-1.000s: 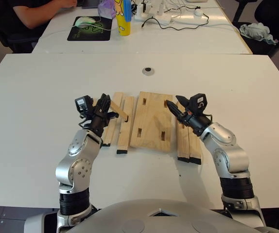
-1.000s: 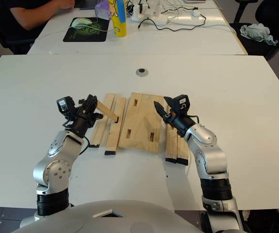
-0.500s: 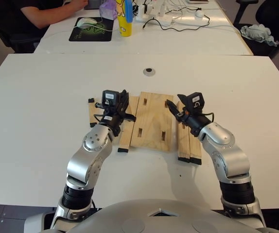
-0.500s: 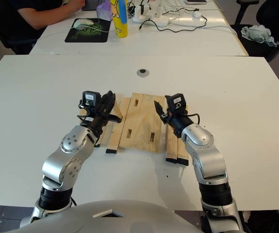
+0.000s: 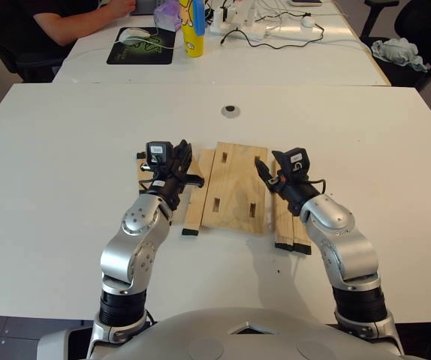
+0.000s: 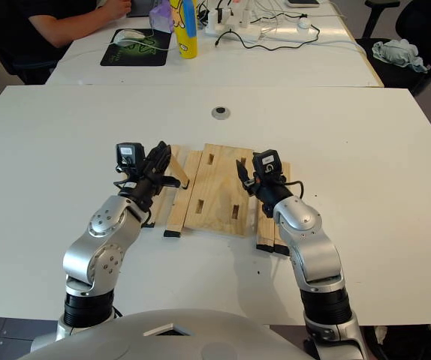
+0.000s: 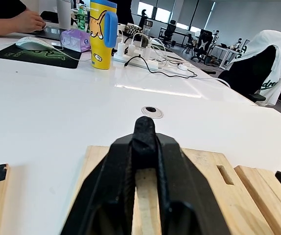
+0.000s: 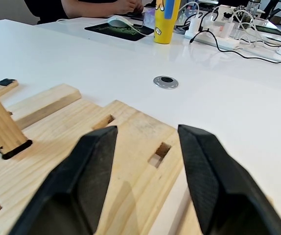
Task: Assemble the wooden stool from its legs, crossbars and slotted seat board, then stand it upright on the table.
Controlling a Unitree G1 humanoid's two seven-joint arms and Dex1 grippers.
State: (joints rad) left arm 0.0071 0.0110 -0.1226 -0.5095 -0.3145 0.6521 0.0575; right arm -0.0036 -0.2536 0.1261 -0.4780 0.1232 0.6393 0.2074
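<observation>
Left end effector (image 7: 144, 137) — wooden piece (image 7: 146, 193) between fingers (image 7: 112, 169)

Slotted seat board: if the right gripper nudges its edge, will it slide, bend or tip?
It would probably slide, since the seat board lies flat on the smooth white table. It is likely stiff, as it looks like a solid wooden plank. Tipping seems unlikely because it is wide and low.
</observation>
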